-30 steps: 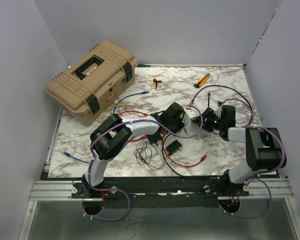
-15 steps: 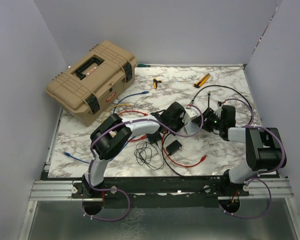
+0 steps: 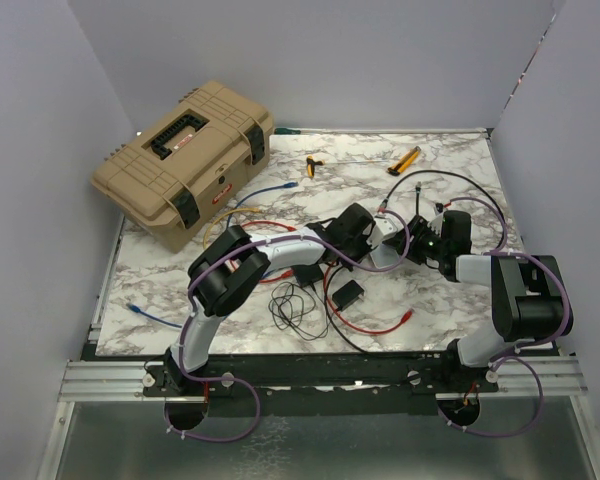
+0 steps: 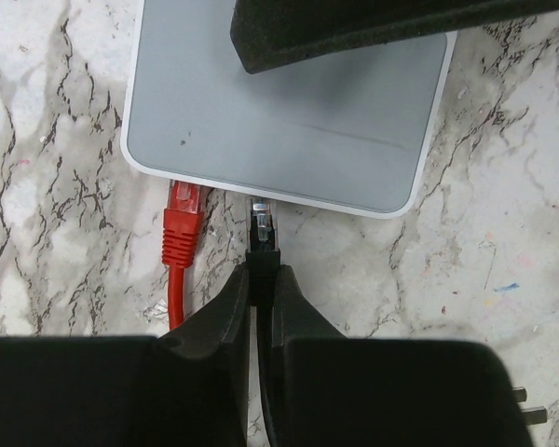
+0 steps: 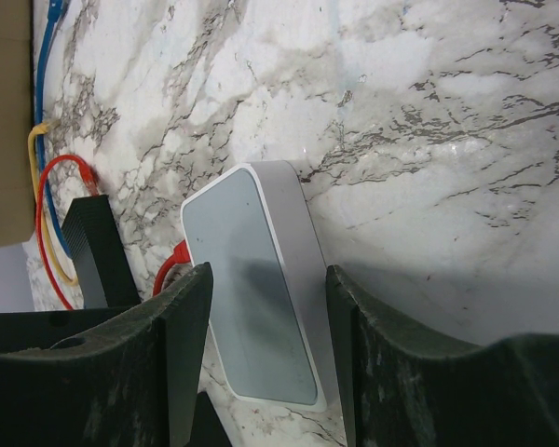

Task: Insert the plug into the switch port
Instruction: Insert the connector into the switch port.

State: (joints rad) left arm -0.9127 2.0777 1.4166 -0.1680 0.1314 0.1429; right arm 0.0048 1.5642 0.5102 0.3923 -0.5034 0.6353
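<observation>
Adapter block (image 3: 348,294): black, on the marble table (image 3: 460,170) on the robot's side of the switch (image 4: 289,121) and apart from it; no part of this job.
Left gripper (image 4: 259,279): pinched closed on the rear of the black plug (image 4: 262,226), just short of the switch's near edge; this hold leaves the nose free to enter.
Plug: aimed straight at the switch edge, tip at or just inside the opening; I judge it not yet seated.
Switch port (image 4: 261,198): on the switch's near edge, directly ahead of the plug.
Red plug (image 4: 181,222): seated in the neighbouring port, on the left in the left wrist view; it crowds the approach, so a sideways slip could foul it.
Switch: white-grey box lying flat, ports facing the left arm.
Right gripper (image 5: 265,312): jaws part open, one finger over the switch's top and the other by its far side, not clamping it, likely there so the push cannot slide it away.
Toolbox (image 3: 185,160): tan, lid shut, well beyond the switch to the far left; its red front label is too small to read.
Writing: none legible on the switch, plug or adapter block.
</observation>
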